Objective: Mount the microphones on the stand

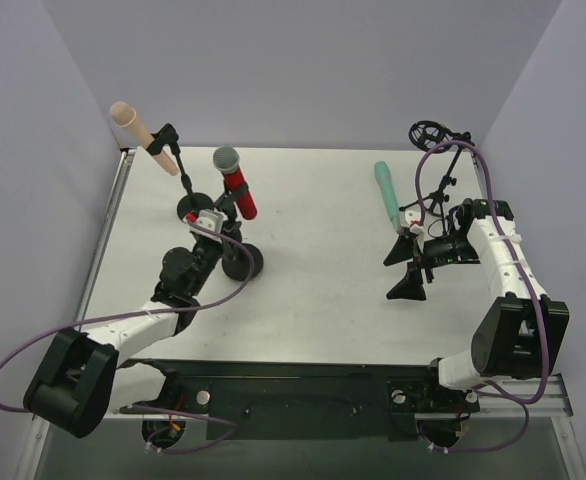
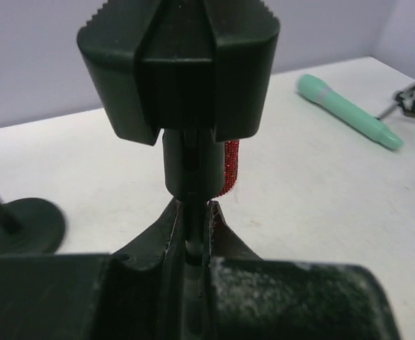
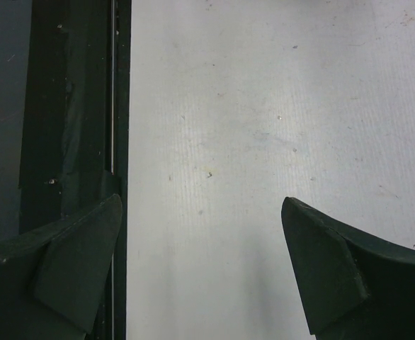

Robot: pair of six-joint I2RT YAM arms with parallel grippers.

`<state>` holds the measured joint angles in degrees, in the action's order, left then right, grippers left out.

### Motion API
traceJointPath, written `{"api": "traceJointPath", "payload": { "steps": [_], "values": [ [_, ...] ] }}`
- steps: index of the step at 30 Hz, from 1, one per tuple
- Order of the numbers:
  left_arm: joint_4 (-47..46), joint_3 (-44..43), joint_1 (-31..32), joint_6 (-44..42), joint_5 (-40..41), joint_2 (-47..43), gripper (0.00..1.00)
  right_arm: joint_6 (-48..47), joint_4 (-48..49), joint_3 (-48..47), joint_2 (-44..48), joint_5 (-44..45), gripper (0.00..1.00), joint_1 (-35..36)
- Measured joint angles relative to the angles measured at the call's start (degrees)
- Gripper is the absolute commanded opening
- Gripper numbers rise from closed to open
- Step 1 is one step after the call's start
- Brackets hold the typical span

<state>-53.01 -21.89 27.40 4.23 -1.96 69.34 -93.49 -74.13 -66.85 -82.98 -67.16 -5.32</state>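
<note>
A white table (image 1: 313,300) with a faintly scuffed, speckled top filled the middle of the scene. Plain lavender-grey walls (image 1: 303,70) rose beyond the table's far edge and along both its sides. A black mounting plate (image 1: 303,385) lay across the table's near edge, and a silver metal rail (image 1: 104,235) ran down the table's left edge.

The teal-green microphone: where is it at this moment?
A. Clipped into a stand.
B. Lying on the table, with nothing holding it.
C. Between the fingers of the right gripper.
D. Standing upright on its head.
B: the teal-green microphone lies flat on the white table, and the right gripper is open with only bare table between its fingers.
</note>
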Motion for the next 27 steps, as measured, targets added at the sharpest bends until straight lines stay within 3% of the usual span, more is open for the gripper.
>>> {"api": "traceJointPath", "payload": {
  "steps": [6, 12, 19, 21, 24, 27],
  "values": [
    [-1.5, 0.2, -11.8, -0.8, 3.3, -1.7, 0.0, -0.2, -0.1, 0.0, 0.4, 0.0, 0.89, 0.0],
    [-6.4, 0.4, -27.3, 3.6, 0.5, 4.2, 0.0, -0.5, -0.2, 0.0, 1.2, 0.0, 0.89, 0.0],
    [-7.5, -0.3, -33.2, 4.4, -3.1, 8.0, 0.0, -0.5, -0.3, 0.0, 1.5, 0.0, 0.89, 0.0],
    [-8.0, -0.7, -33.3, 4.3, -3.7, 8.9, 0.1, -0.5, -0.3, 0.0, 1.5, 0.0, 0.89, 0.0],
    [-8.3, -0.7, -33.3, 4.3, -3.8, 9.1, 0.43, -0.5, -0.3, 0.0, 1.5, 0.0, 0.89, 0.0],
    [-8.6, -0.7, -33.1, 4.7, -3.3, 8.7, 0.58, -0.5, -0.3, 0.0, 1.5, 0.0, 0.89, 0.0]
  ]
}}
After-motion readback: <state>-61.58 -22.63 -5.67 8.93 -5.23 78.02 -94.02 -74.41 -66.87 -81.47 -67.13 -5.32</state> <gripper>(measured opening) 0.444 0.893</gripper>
